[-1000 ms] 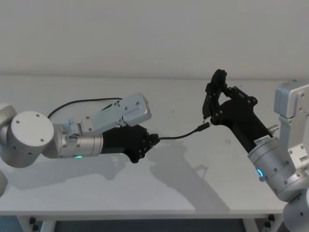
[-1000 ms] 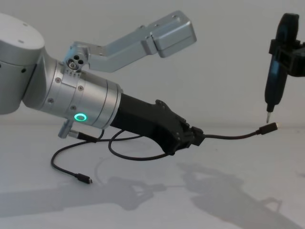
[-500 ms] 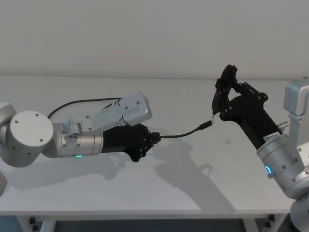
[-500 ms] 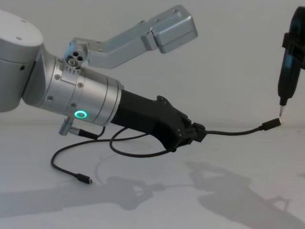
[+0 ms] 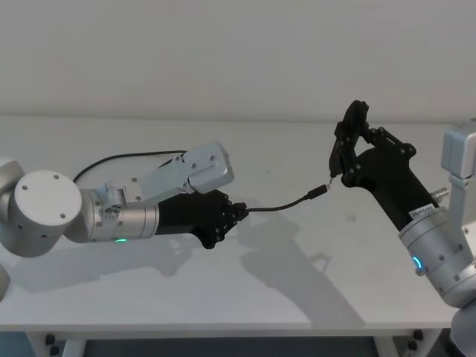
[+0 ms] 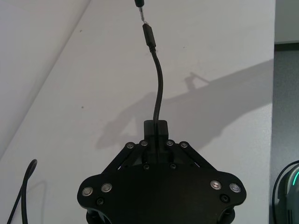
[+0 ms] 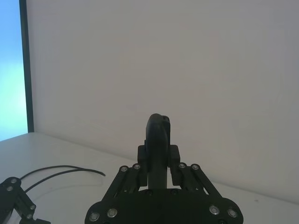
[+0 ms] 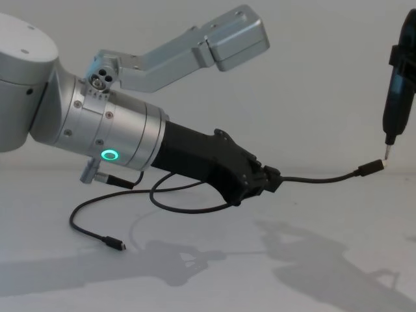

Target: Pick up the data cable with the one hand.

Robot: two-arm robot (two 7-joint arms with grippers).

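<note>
The black angular two-finger left claw, on its thick silver arm with a glowing green ring, is pinched tight on the long thin black data cable a short way back from one plug. From the claw that free stretch runs outward, lifted off the white desk, its long axis pointing at the right claw. The metal tip meets the thin point of the slim dark upright tool clamped in the right claw. Behind the left claw the cable loops down onto the desk, its other plug lying flat there.
</note>
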